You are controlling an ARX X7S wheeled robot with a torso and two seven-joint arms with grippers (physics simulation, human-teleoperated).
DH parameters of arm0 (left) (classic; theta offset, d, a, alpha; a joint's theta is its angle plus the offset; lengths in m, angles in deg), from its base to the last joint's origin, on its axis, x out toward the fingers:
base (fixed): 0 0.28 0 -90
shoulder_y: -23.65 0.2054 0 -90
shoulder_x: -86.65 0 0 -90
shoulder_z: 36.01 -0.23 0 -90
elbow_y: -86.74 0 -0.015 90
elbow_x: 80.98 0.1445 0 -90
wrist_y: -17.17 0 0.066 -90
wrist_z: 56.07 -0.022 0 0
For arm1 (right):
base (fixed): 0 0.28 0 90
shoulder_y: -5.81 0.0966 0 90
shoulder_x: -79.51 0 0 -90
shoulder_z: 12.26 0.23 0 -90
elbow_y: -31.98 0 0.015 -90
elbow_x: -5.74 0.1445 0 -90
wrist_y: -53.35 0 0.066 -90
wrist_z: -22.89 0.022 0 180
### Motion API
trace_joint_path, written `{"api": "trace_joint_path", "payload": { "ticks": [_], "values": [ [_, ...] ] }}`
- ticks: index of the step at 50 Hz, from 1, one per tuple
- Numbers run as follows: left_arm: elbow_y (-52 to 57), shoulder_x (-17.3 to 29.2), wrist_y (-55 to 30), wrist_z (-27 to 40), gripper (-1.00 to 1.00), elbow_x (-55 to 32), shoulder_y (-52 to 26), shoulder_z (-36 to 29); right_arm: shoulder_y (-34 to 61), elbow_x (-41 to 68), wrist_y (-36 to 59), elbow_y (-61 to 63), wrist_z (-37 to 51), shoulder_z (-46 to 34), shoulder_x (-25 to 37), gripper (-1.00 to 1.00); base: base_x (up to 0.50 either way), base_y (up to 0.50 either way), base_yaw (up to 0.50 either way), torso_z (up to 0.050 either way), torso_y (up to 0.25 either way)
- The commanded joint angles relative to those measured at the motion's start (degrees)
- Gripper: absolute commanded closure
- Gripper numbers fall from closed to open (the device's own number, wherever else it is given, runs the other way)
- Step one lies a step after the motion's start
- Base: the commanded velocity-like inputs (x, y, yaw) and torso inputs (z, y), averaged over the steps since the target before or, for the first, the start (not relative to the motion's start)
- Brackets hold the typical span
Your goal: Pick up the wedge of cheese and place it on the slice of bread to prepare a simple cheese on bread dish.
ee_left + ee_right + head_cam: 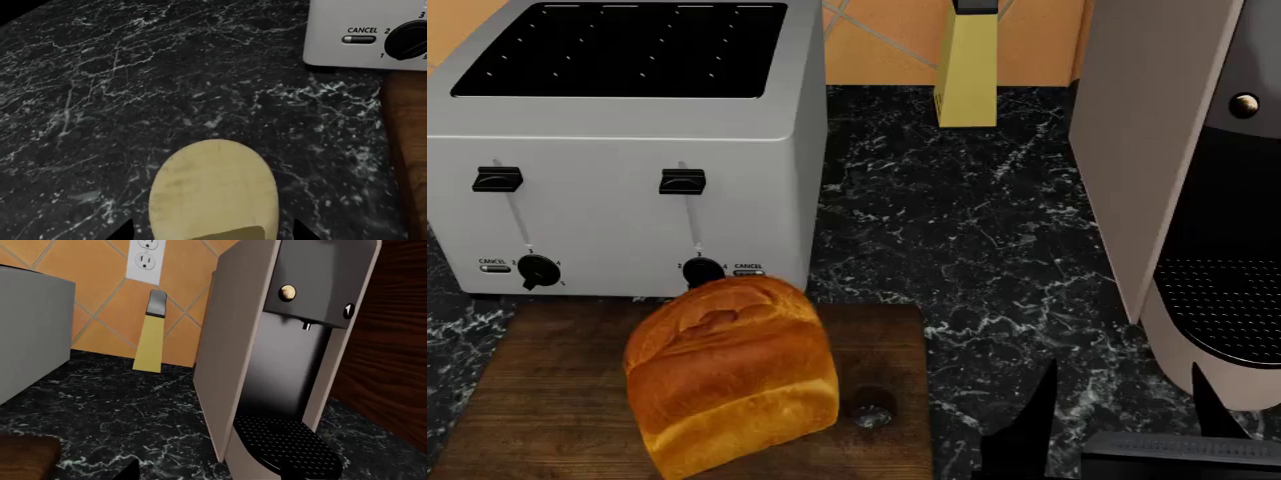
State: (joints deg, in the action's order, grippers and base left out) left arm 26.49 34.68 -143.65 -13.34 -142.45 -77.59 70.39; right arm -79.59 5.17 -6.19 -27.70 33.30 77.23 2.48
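- Left fingers (pixel 123 232) sit apart, either side of the wedge of cheese (pixel 213 192); only the left wrist view shows it.
- Right fingers (pixel 1034 415) look apart.
- Head view shows the slice of bread (pixel 731 375) on the board (pixel 547 410).

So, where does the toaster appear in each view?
Head view: toaster upper left, behind the board.
Left wrist view: only its corner, with the CANCEL button and a dial.
Right wrist view: grey side at the edge.
Shared landmark: the black marble counter.
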Motion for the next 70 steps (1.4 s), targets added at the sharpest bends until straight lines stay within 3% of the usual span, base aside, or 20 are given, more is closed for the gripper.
{"api": "trace_joint_path", "payload": {
  "ticks": [1, 3, 4, 17, 27, 34, 48, 70],
  "values": [
    [-1.0, 0.2, 0.7, 0.1, -1.00, 1.1, 0.1, -0.2, 0.1, 0.0, 0.5, 0.5, 0.2, -0.1, 0.3, -1.00, 0.00, 0.00, 0.00, 0.000, 0.000],
    [-0.7, 0.2, 0.6, 0.1, -1.00, 1.2, -0.1, -0.8, 0.1, 0.1, 0.5, 0.4, 0.2, 0.0, 0.3, -1.00, 0.00, 0.00, 0.00, 0.000, 0.000],
    [-1.0, 0.0, 0.4, 0.4, 1.00, 0.9, -0.3, -0.5, 0.1, 0.2, 0.4, 0.4, 0.3, -0.1, 0.3, -1.00, 0.00, 0.00, 0.00, 0.000, 0.000],
    [-0.2, 0.3, 0.7, -0.5, 1.00, 0.9, -2.9, -3.1, 0.1, 0.5, -0.5, -0.5, 0.5, -0.6, 0.5, -1.00, 0.00, 0.00, 0.00, 0.000, 0.000],
    [5.6, -0.1, -7.0, 8.4, 1.00, -12.8, -8.4, 2.2, -0.1, 0.7, -1.4, -1.1, 0.7, -0.8, 0.8, -1.00, 0.00, 0.00, 0.00, 0.000, 0.000],
    [6.0, -0.1, -9.7, 14.3, 1.00, -21.0, -12.4, 2.5, 0.0, 1.0, -0.9, -0.8, 0.9, -0.9, 0.9, -1.00, 0.00, 0.00, 0.00, 0.000, 0.000],
    [5.6, 0.4, -9.1, 18.9, 1.00, -28.2, -14.1, 2.6, -0.3, 1.4, -1.6, -1.2, 1.2, -1.1, 1.2, -1.00, 0.00, 0.00, 0.00, 0.000, 0.000],
    [4.2, 1.9, -7.5, 27.1, 1.00, -38.8, -21.9, -3.6, 0.0, 2.1, -0.9, -1.1, 1.5, -1.2, 1.4, -1.00, 0.00, 0.00, 0.00, 0.000, 0.000]
  ]
}}
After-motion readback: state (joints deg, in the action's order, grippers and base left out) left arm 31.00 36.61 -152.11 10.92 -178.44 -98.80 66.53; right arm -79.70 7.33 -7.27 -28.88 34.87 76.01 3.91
